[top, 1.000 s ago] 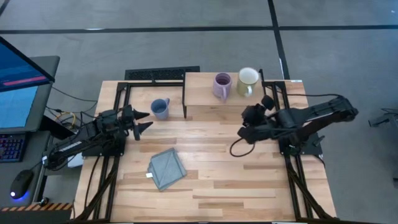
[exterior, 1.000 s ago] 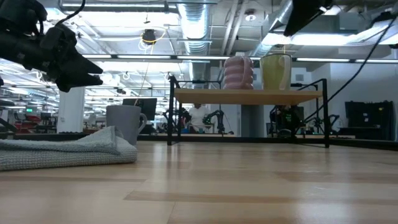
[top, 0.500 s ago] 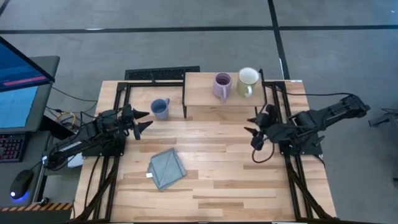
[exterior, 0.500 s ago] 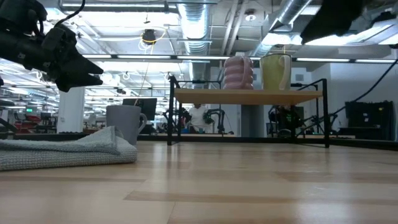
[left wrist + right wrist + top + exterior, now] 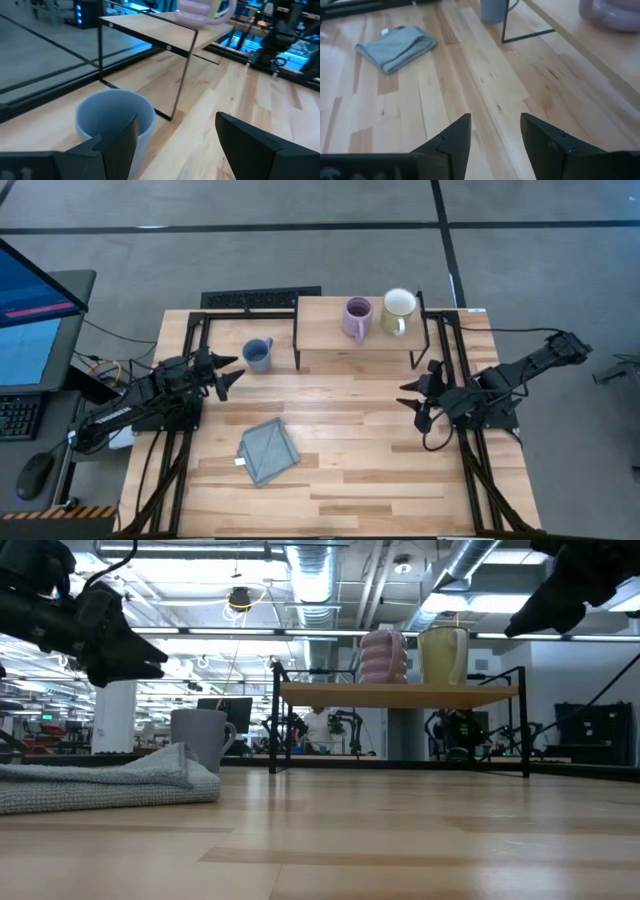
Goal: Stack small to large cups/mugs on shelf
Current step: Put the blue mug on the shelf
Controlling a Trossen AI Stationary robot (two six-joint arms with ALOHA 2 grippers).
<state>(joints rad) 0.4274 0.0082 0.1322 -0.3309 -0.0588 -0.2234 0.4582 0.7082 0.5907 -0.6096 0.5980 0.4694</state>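
The purple mug point(image 5: 357, 318) and the cream mug point(image 5: 398, 310) stand side by side on the shelf point(image 5: 320, 340), the purple one on the left, while the blue mug point(image 5: 258, 354) sits on the surface point(image 5: 340, 440) just left of the shelf's legs. The left end effector point(image 5: 226, 376) hovers beside the blue mug with its fingers spread, aimed at it, but it is drawing back from that mug, not grasping it. To grasp the mug well, the fingers should straddle one wall of the cup, or close across the body, low enough that the mug does not tip, and clear of the handle; the approach should stay off the black shelf leg point(image 5: 181, 75) that stands just behind the mug. Once lifted, the mug has to rise above the shelf edge before moving across. The right end effector point(image 5: 417, 393) hangs over the surface in front of the shelf's right end, fingers apart and holding nothing. A folded cloth point(image 5: 268, 451) lies near the front of the surface, well apart from the mugs. The blue mug's handle is hidden in the left wrist view, but from above it is easy to make out. In the low view the cloth covers the mug's base, and the cream mug's handle is hard to read there.
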